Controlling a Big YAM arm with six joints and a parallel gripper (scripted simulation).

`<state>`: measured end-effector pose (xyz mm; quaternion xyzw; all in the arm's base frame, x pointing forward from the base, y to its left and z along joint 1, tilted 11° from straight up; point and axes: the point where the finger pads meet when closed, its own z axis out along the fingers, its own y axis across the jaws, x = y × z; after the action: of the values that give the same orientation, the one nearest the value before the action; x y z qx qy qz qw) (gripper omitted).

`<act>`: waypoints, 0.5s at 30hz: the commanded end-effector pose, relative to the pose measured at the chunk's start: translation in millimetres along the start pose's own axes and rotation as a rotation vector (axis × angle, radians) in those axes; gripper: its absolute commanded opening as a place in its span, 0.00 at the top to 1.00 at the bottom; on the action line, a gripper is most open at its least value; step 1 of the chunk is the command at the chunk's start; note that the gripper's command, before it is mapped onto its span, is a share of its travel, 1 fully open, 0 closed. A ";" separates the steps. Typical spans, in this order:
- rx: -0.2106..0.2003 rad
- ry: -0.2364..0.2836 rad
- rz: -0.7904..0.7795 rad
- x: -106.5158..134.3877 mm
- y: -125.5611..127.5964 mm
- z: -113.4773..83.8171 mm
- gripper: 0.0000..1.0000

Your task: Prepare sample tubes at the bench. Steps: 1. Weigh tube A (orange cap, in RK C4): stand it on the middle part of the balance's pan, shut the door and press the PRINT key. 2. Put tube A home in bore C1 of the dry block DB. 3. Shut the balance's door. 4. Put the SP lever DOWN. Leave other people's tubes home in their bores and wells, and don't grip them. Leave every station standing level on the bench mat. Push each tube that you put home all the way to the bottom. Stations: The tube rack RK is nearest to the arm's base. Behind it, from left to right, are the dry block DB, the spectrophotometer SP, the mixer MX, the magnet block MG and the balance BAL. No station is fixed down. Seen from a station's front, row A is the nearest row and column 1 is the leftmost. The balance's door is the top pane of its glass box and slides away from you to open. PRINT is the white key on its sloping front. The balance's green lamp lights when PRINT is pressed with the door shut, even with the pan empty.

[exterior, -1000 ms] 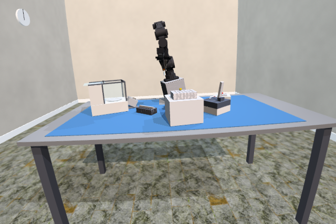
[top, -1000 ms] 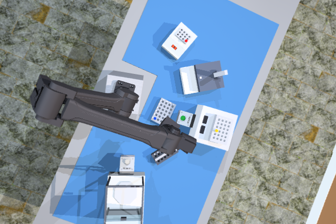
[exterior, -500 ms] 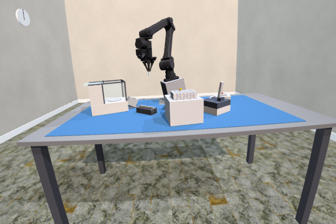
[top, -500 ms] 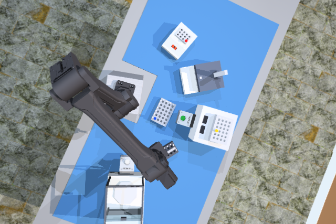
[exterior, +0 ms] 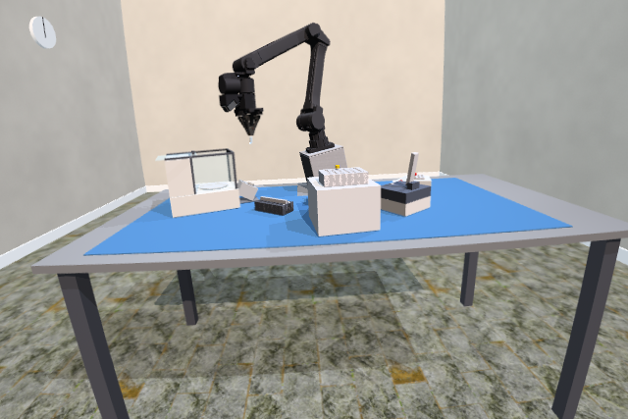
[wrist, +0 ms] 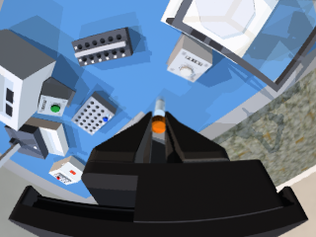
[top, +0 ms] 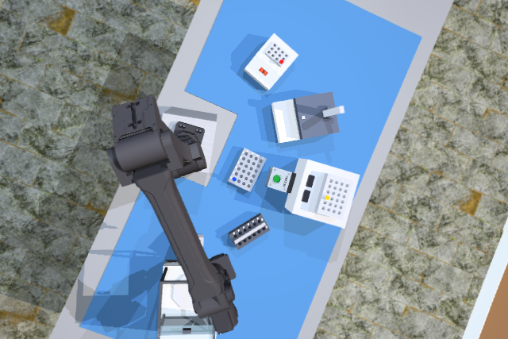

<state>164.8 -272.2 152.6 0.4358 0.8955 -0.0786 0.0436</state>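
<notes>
My gripper (exterior: pixel 250 134) (wrist: pixel 158 117) is shut on tube A (wrist: pixel 160 107) by its orange cap (wrist: pixel 158 126). The clear tube hangs tip down, high above the mat and close to the balance (exterior: pixel 180 205). The balance's door pane (exterior: pixel 175 155) is slid back and the pan (wrist: pixel 223 16) shows empty. The white PRINT key (wrist: pixel 187 72) is on the front console; no lit green lamp shows. The dry block DB (top: pixel 268 82) (wrist: pixel 74 163) holds a red-capped tube (top: pixel 281 61). The SP lever (top: pixel 332 112) (exterior: pixel 412 169) stands raised.
Rack RK (top: pixel 248 189) holds a blue-capped tube (top: pixel 234 179). The mixer (top: pixel 296 205) (exterior: pixel 344 211) has a yellow-capped tube (top: pixel 327 198) (exterior: pixel 337 167). The black magnet block (top: pixel 248 231) (exterior: pixel 274 206) (wrist: pixel 103 46) lies between mixer and balance. The balance's glass walls rise around its pan.
</notes>
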 end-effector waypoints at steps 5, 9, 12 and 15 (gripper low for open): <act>0.001 -0.072 0.131 -58.4 -37.3 -20.6 0.91; -0.002 -0.052 0.228 -74.9 -62.8 -20.3 0.91; -0.002 -0.048 0.260 -88.4 -80.4 -20.4 0.91; -0.003 -0.049 0.324 -104.3 -99.8 -20.6 0.91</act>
<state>146.7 -373.9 170.0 0.5479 0.8319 -0.0690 0.0549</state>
